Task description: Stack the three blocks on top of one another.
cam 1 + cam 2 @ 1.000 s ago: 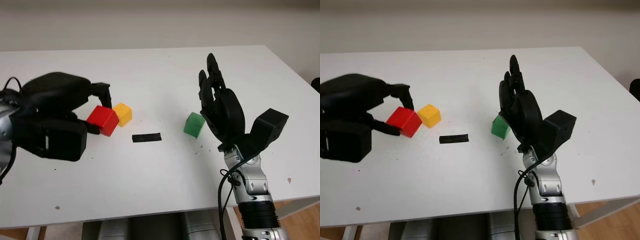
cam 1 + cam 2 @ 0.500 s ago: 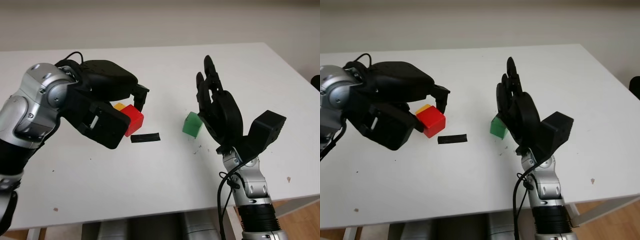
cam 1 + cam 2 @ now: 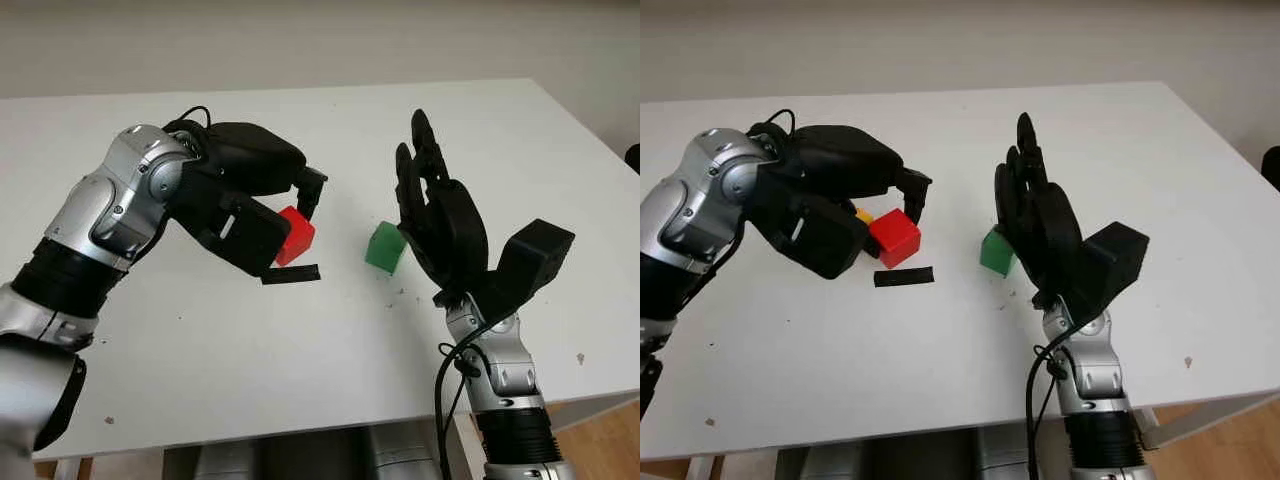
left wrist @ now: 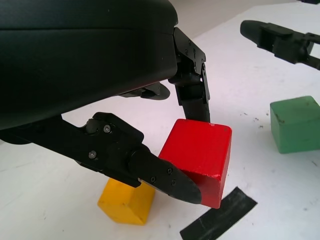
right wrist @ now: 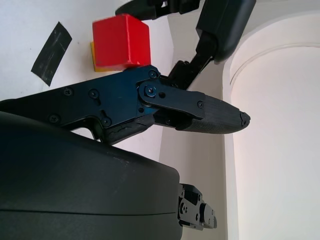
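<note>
Stack not started: left hand (image 3: 262, 205) is clamped on the red block (image 3: 294, 236), lifted clear of the table (image 3: 300, 380) above the black tape strip (image 3: 291, 275). Yellow block (image 4: 126, 202) sits on the table behind the strip, green block (image 3: 386, 248) to the strip's right, so two placements remain. Right hand (image 3: 440, 220) is open, raised upright just right of the green block, holding nothing.
</note>
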Controlling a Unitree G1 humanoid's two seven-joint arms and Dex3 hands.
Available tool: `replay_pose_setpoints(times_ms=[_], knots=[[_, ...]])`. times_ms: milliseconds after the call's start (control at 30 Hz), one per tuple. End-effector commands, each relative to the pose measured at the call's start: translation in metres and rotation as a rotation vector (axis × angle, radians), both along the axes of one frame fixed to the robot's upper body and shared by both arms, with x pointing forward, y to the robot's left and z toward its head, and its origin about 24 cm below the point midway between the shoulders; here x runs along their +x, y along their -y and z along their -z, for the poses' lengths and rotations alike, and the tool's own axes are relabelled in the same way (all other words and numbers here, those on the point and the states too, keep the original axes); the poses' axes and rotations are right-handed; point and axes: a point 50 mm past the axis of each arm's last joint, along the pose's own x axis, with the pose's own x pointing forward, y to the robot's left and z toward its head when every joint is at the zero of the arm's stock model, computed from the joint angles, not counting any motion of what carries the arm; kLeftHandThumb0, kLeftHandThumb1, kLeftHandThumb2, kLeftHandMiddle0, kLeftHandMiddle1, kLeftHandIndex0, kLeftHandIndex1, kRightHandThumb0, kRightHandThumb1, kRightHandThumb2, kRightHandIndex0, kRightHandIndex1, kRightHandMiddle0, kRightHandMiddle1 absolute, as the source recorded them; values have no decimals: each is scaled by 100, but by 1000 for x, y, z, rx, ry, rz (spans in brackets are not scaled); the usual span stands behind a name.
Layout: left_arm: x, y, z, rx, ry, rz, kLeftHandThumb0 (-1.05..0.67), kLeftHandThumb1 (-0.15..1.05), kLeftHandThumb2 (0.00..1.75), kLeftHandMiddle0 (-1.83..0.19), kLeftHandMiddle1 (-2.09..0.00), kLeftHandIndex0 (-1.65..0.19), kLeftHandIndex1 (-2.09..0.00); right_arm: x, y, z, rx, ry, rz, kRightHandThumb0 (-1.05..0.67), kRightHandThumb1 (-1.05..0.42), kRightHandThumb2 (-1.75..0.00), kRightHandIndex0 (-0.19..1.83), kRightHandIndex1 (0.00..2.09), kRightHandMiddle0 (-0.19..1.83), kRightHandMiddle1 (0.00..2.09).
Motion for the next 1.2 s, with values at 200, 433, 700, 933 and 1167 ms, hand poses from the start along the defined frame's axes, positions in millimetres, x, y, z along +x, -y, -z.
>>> replay_pose_setpoints(times_ms=[200,433,700,933,1167], knots=[[8,-4,8,-74,-13,-14,-37,98,5,-36,-7,-38,-140,3,4,-13,7,49,1,-75,-105,-63,-19,0,-19,0],[15,-10,19,-83,-36,-50,-37,99,6,-33,-5,-33,-141,2,4,-15,4,53,-1,-74,-105,-65,-19,0,-19,0],[16,-11,32,-37,-47,-43,-39,99,5,-33,-5,-35,-143,1,4,-16,-5,60,-3,-73,-105,-66,-19,0,-19,0],[14,-10,43,-21,-34,-30,-40,98,5,-33,-5,-36,-146,0,5,-16,-9,57,-5,-72,-105,-67,-19,0,-19,0],[12,-10,52,-22,-53,-29,-42,96,5,-29,-4,-36,-145,-1,5,-16,-12,57,0,-73,-105,-67,-19,0,-19,0]])
